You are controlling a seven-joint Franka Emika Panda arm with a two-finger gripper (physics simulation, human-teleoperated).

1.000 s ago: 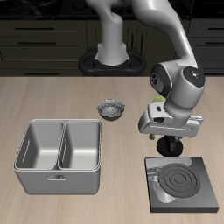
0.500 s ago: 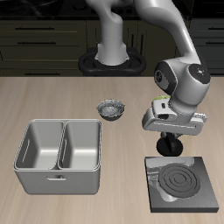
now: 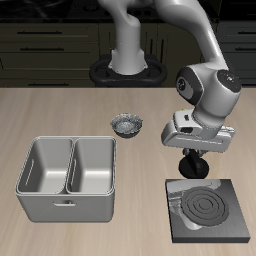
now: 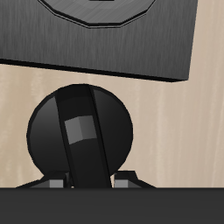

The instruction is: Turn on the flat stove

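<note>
The stove [image 3: 208, 208] near the table's front edge has grey rings, so it is not on yet. Your fingers [image 3: 194, 166] hover behind it; their state I cannot tell.

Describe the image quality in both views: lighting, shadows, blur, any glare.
Exterior view: even, flat simulator lighting, no glare or blur; the gripper is over the black knob near the flat stove, whose burner rings are grey, unlit. Wrist view: sharp but very close, the stove cropped by the frame edge, the stove's dark round knob filling the foreground; the fingers themselves aren't clear.
</note>
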